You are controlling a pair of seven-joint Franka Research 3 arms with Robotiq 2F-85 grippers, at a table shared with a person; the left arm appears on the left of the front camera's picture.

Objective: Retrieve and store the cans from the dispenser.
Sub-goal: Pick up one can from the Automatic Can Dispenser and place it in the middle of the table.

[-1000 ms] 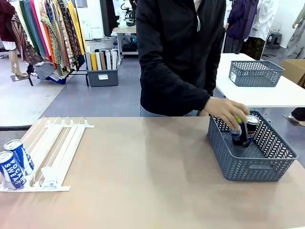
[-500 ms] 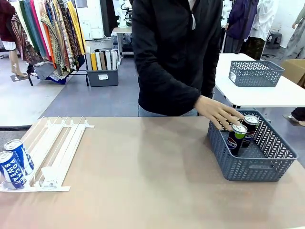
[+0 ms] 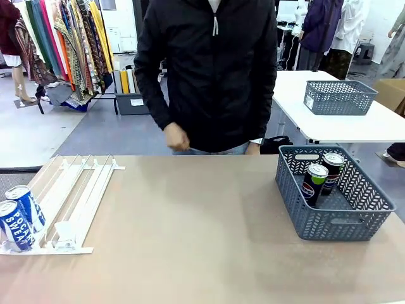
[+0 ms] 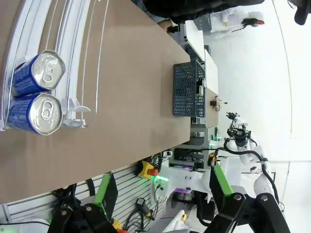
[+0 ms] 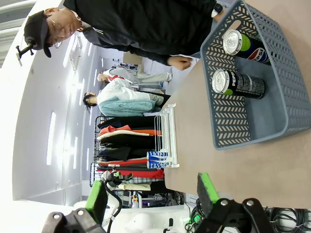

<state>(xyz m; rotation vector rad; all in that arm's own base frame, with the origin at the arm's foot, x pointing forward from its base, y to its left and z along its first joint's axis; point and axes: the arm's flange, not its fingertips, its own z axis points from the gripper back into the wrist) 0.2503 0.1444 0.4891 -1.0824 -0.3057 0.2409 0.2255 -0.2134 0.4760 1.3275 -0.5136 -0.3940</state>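
**Fingers.** The left fingers are spread fully apart, with nothing between them. The right fingers are likewise set wide apart and empty. Both pairs are held clear of the desk.

**Cans to be retrieved.** Two blue cans are lodged one behind the other at the low end of the dispenser, in the lane at the robot's far left, with the front can near the stopper. In the left wrist view their silver tops face the camera. They lie well ahead of the left fingers and off to one side of the gap between them. They are well apart from the right fingers, across the desk.

**Handling.** The cans are judged thin-walled, smooth and somewhat slippery, and moderately heavy if full. Hold should be taken around the mid-body, across the diameter, not at the rim. Moderate force is advised, since the wall may dent. Once the front can is lifted, the rear can may be expected to slide down.

**Storage.** Two black cans are already standing inside the grey basket on the robot's right.

**Far side.** A person is standing there, one hand held off the desk.
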